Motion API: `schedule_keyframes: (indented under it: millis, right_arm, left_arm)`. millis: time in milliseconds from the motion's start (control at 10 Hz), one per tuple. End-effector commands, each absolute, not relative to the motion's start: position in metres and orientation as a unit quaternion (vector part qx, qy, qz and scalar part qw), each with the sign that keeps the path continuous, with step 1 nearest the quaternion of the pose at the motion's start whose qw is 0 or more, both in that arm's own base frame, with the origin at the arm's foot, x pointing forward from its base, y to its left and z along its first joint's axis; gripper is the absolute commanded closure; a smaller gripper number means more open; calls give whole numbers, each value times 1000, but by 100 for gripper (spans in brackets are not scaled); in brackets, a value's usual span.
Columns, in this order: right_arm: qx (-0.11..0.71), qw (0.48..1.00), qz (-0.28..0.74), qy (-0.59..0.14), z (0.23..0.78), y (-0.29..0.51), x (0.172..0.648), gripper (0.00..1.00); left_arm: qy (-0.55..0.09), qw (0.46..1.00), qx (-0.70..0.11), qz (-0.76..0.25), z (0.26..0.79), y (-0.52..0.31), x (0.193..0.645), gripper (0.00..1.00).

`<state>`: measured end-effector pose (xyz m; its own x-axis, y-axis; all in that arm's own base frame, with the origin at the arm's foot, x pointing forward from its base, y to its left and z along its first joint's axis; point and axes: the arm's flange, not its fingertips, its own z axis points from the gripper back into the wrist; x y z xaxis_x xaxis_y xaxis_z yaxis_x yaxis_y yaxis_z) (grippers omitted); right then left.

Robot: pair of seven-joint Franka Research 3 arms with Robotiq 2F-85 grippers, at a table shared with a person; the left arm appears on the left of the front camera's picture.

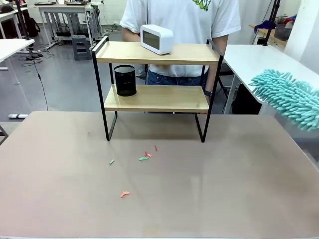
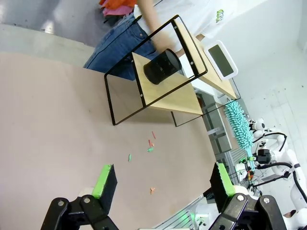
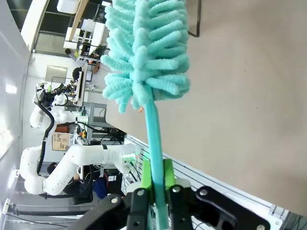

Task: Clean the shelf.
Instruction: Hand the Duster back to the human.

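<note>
Your left pincer (image 2: 163,182) stands wide with nothing between its green pads, over the beige counter (image 1: 239,194) on the near side of the shelf. The small two-tier shelf of light wooden boards in a thin black metal frame (image 1: 159,98) stands upright on its legs on that counter. A black mesh cylindrical cup (image 1: 125,80) sits at the left end of the shelf's lower board. A white rounded-rectangle clock (image 1: 157,39) rests near the middle of the shelf's top board. A person in a white T-shirt (image 1: 174,15) stands just behind the shelf. Small orange and green paper scraps (image 1: 144,157) lie scattered on the counter in front of the shelf. A fluffy teal chenille duster (image 1: 291,99) hangs in the air well to the right of the shelf, touching neither board. Your right pincer (image 3: 157,173) is clamped on the duster's teal handle.
</note>
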<state>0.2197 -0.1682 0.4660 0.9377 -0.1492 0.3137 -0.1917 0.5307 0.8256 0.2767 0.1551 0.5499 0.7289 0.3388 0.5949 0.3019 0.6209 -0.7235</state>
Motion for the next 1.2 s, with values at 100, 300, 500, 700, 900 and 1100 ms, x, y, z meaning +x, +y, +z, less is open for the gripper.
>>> schedule_keyframes:
  millis: [100,300,500,700,900,1100]
  right_arm:
    - [486,850,27,-201,482,-173,212,88]
    - [455,843,151,-246,565,-149,234,88]
    - [432,822,320,-189,636,-90,249,88]
    - [381,792,471,-72,644,-34,240,88]
    - [354,781,514,-3,635,-2,242,88]
    - [352,760,545,49,623,23,243,88]
  left_arm:
    - [-339,823,-450,-79,571,128,278,0]
    - [-277,820,-438,-241,624,63,306,0]
    - [-216,813,-419,-340,652,-14,336,0]
    - [-174,804,-412,-393,656,-62,359,0]
    - [-123,778,-404,-466,643,-93,371,0]
    - [-84,762,-396,-506,615,-120,372,0]
